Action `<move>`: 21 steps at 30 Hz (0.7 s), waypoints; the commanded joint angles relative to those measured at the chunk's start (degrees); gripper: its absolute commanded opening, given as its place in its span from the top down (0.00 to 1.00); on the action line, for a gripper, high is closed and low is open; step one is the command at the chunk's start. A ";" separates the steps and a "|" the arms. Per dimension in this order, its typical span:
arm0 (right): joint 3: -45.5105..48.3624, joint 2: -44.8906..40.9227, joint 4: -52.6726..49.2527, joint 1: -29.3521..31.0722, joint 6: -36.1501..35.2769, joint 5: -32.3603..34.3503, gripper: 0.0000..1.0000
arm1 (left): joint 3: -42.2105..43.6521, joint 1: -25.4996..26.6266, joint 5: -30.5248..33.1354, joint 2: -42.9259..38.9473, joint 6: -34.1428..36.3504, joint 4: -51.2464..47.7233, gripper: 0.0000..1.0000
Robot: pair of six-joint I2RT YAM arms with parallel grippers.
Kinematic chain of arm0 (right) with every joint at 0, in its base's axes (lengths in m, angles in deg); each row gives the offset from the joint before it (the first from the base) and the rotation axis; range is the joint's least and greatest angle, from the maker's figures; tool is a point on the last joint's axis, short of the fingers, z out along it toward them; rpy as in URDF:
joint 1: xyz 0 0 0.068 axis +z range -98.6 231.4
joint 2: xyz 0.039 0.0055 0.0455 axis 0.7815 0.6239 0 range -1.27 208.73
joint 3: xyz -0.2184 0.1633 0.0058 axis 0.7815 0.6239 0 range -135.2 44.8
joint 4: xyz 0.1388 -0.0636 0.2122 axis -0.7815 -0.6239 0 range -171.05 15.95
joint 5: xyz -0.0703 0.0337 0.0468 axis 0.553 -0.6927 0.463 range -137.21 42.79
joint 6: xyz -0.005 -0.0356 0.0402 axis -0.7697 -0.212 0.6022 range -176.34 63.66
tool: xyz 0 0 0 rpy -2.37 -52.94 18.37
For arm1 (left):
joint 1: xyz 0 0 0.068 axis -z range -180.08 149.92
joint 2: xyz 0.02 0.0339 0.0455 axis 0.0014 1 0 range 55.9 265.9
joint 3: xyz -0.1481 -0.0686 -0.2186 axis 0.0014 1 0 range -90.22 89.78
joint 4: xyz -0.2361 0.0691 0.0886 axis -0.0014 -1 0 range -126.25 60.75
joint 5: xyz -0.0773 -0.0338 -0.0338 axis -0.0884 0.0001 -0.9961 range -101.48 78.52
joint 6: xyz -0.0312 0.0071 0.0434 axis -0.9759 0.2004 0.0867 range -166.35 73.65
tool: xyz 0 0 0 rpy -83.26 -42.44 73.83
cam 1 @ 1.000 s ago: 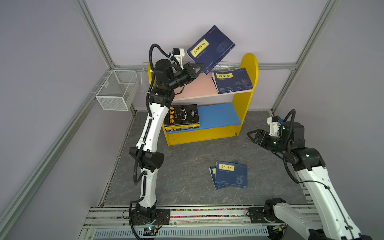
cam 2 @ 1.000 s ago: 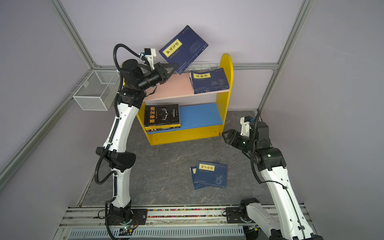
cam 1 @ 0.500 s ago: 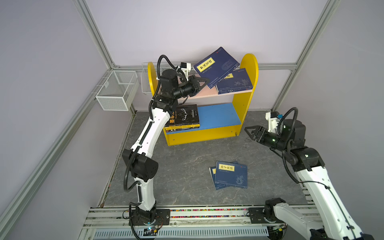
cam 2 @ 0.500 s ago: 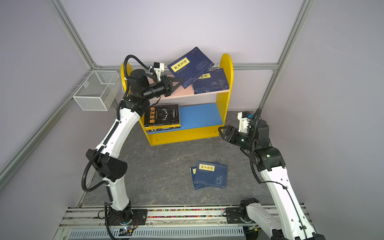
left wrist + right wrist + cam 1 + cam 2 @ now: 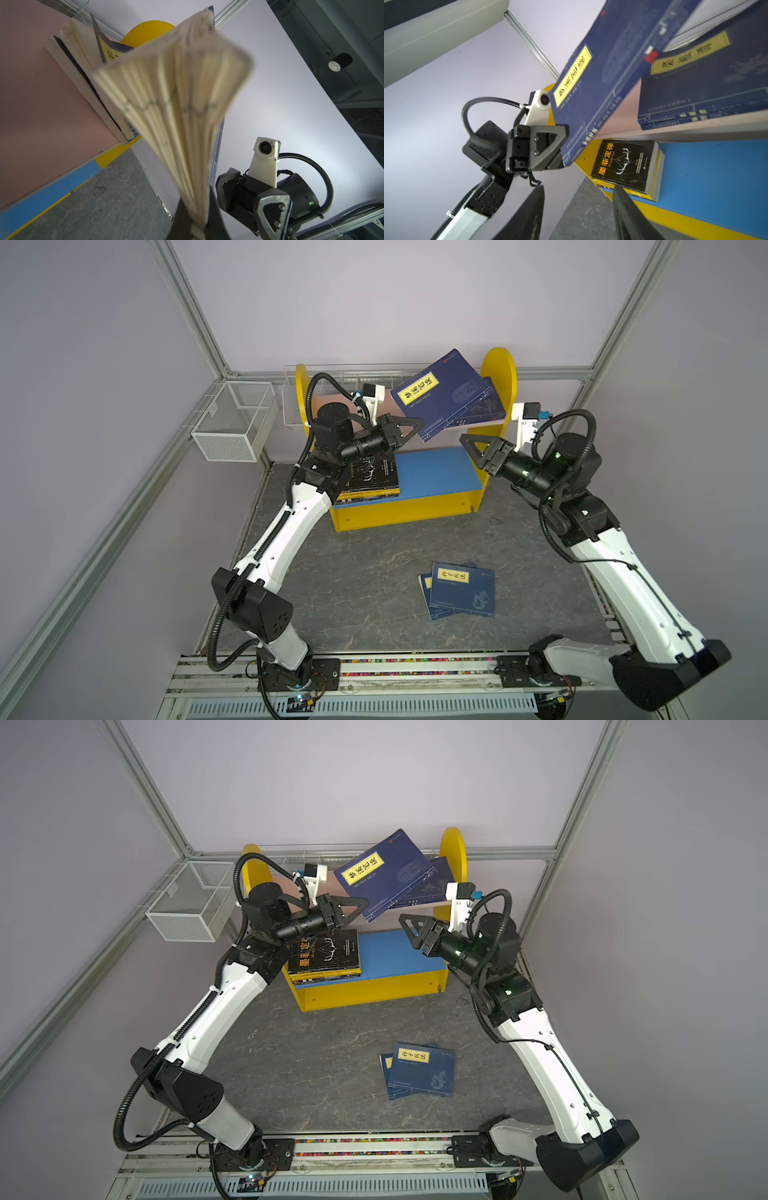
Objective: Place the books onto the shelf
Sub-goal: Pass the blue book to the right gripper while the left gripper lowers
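Left gripper [image 5: 417, 427], jaws pressed together on the lower corner of a navy book [image 5: 444, 393] with a yellow title label. Same grip shows in both top views [image 5: 361, 905] and from the right wrist camera. The book is off the worktop [image 5: 353, 564], tilted, its far end up over the pink upper board [image 5: 41, 93] of the shelf [image 5: 500, 369]. In the left wrist view I see its page edges [image 5: 176, 83] fanning out, blurred.

Under that far end another navy book [image 5: 706, 83] lies flat at the right end of the pink board, next to the yellow side panel. I can't tell whether the held book touches it.

Right gripper [image 5: 469, 445] hovers just off the shelf's right front, pointing toward the held book. Its jaws are spread and I see nothing between them in the right wrist view [image 5: 577, 197].

On the blue lower board [image 5: 436, 472], at the left end, a flat stack with a black book [image 5: 374, 477] with orange characters on top.

Two navy books [image 5: 463, 589] lie overlapped on the worktop, near the front and well apart from the shelf and both grippers.

A white wire basket [image 5: 232, 423] hangs on the frame left of the shelf.
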State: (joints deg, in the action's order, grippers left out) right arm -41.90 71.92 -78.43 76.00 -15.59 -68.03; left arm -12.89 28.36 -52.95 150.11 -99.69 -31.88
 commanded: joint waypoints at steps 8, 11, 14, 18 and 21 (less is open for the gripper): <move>-4.75 5.51 4.44 1.72 1.64 2.38 0.52 | 2.96 0.34 -0.17 -4.49 0.71 5.65 1.00; -4.30 5.64 3.77 1.85 1.77 3.71 0.53 | 2.94 0.38 0.49 -5.27 1.83 4.57 1.00; -4.34 6.00 3.97 1.88 1.58 4.67 0.53 | 2.56 0.38 0.00 -5.42 2.60 3.53 1.00; -5.44 7.16 4.94 1.92 1.76 4.35 0.55 | 3.68 0.64 -0.13 -6.10 2.27 3.76 1.00; -6.07 8.05 5.90 2.10 2.30 3.88 0.59 | 4.99 0.84 0.29 -6.74 2.13 4.46 1.00</move>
State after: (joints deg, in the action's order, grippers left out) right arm -46.36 79.02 -75.35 77.55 -14.35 -64.46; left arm -8.92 28.60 -52.25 145.33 -98.19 -30.61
